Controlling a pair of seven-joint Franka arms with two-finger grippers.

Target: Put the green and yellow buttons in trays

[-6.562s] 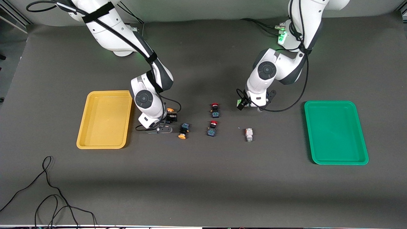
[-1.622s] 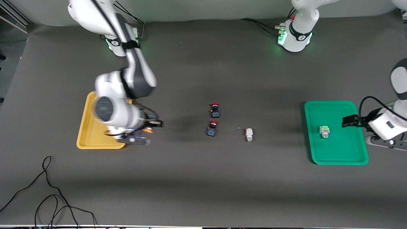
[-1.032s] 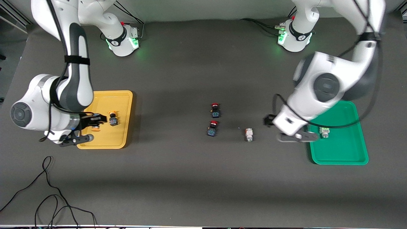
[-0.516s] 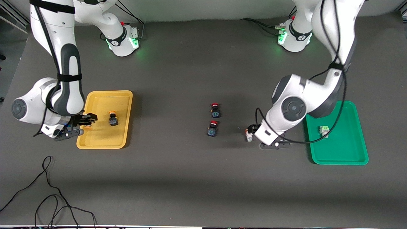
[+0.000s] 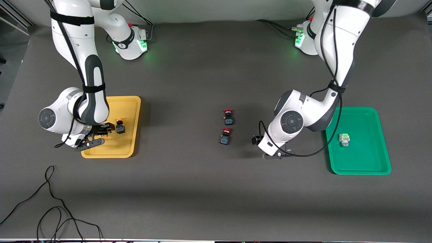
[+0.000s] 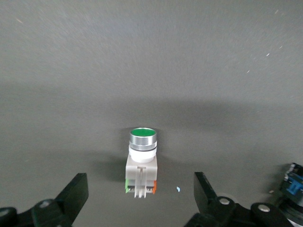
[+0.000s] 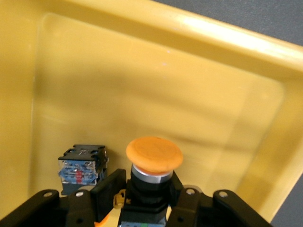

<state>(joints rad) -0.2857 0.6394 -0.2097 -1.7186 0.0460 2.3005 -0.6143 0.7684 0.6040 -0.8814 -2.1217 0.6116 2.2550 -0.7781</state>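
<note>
My right gripper [image 5: 100, 132] is shut on an orange-yellow capped button [image 7: 154, 158] and holds it low inside the yellow tray [image 5: 130, 104]. A second yellow button [image 5: 119, 128] lies in that tray beside it, and also shows in the right wrist view [image 7: 83, 169]. My left gripper [image 5: 266, 145] is open over a silvery-white button with a green cap [image 6: 142, 158] that lies on the table between its fingers [image 6: 75, 194]; the arm hides this button in the front view. Another green button [image 5: 344, 139] lies in the green tray [image 5: 357, 168].
Two red-capped switches [image 5: 228, 116] [image 5: 225, 136] lie on the dark mat near the table's middle, beside the left gripper toward the right arm's end. Loose black cables [image 5: 50, 209] lie near the front edge at the right arm's end.
The left arm swung from the green tray to over the silvery-white button, now hiding it. The right gripper carried its yellow button farther into the yellow tray, close to the other one.
</note>
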